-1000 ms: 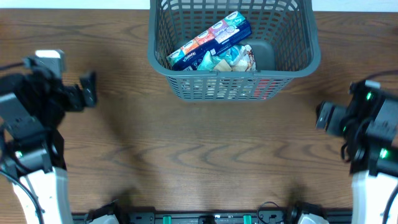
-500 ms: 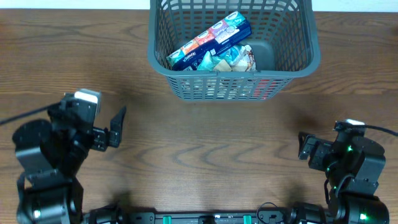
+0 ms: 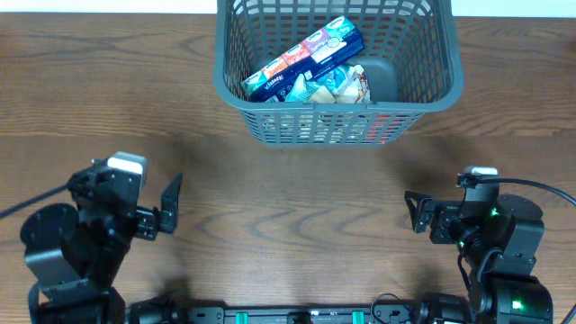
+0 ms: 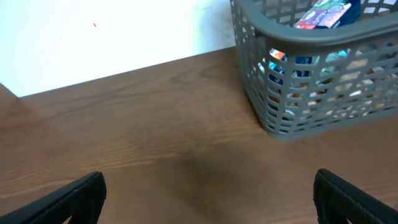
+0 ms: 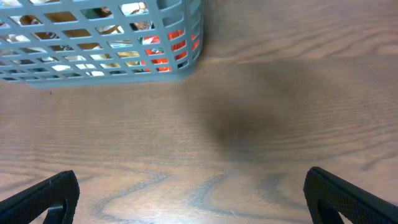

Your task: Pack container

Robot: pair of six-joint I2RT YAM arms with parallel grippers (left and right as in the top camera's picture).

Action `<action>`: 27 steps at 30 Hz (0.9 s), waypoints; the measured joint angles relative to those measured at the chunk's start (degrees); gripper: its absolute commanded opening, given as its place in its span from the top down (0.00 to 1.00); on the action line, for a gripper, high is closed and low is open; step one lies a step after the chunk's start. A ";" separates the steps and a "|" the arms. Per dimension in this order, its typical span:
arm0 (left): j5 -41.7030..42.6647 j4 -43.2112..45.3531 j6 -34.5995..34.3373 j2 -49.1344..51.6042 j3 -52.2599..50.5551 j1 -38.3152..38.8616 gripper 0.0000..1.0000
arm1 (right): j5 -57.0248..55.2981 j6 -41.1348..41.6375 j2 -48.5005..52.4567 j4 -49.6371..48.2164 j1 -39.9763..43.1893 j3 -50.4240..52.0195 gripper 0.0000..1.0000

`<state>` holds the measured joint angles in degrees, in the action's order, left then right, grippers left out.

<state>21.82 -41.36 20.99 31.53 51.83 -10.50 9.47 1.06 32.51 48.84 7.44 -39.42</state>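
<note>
Ok, status. The container (image 3: 335,105) is upright at the far-centre edge of the table (image 3: 288,207). It's dark grey w/ slotted lattice walls and a thick rim.

Contents:
- A long blue box (image 3: 306,58) w/ coloured panels lies diagonally, one end toward the far right, the other at the near-left corner.
- Crinkly teal-white packets (image 3: 340,83) are bunched beside it against the near wall.
- A red-orange item (image 5: 166,45) shows thru the slots at the near-right corner; can't tell what it is.

L side: the left gripper (image 4: 208,199) is released, w/ fingers (image 4: 74,196) spread wide. Nothing is between them, just bare wood underneath. It's at the near-left of the table, well apart from the container and angled in toward the table centre. Its cam has the container's near-left corner in the upper right of the frame.

R side: the right gripper (image 5: 193,196) is the same, jaws fully apart and empty. It's at the near-right of the table, well apart from the container and also angled inward. Its cam has the container's near-right corner at top left.

Neither arm is touching anything.
</note>
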 measured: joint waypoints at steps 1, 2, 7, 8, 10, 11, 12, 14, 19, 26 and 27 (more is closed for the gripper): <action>0.02 -0.44 -0.04 -0.74 -0.46 0.22 0.01 | 0.00 0.24 0.00 -0.28 -0.15 0.59 0.01; 0.02 -0.83 -0.20 -1.51 -1.03 0.48 0.01 | -0.02 0.55 0.00 -0.46 -0.42 1.38 0.01; 0.00 -3.61 -0.63 -2.14 -1.70 0.61 0.01 | -0.74 2.01 0.09 -3.65 -1.40 5.92 0.01; -0.04 -4.17 -0.68 -2.14 -1.73 0.61 0.01 | -0.79 2.21 0.11 -4.11 -1.49 6.40 0.01; -0.02 -5.16 -0.83 -2.14 -1.75 0.61 0.01 | -1.03 2.45 0.09 -5.31 -1.49 6.84 0.01; -0.02 -5.42 -0.90 -2.14 -1.75 0.61 0.01 | -1.09 2.49 0.11 -5.86 -1.49 6.84 0.01; -0.02 -5.64 -1.05 -2.14 -1.75 0.61 0.01 | -1.14 2.60 0.09 -6.25 -1.49 6.84 0.01; -0.02 -6.10 -1.11 -2.14 -1.75 0.61 0.01 | -1.16 2.69 0.09 -6.49 -1.49 6.84 0.01; -0.02 -6.19 -1.27 -2.14 -1.75 0.61 0.01 | -0.81 3.15 0.09 -6.47 -1.46 6.86 0.01; -0.02 -6.19 -1.29 -2.14 -1.75 0.61 0.01 | 2.21 3.54 0.09 -6.16 -1.49 6.86 0.01; -0.02 -6.19 -1.29 -2.14 -1.75 0.61 0.01 | 3.17 3.58 0.09 -6.14 -1.49 6.86 0.01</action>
<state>21.80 -47.55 19.70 29.39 50.09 -9.89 12.64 4.64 32.60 42.70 5.96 -32.56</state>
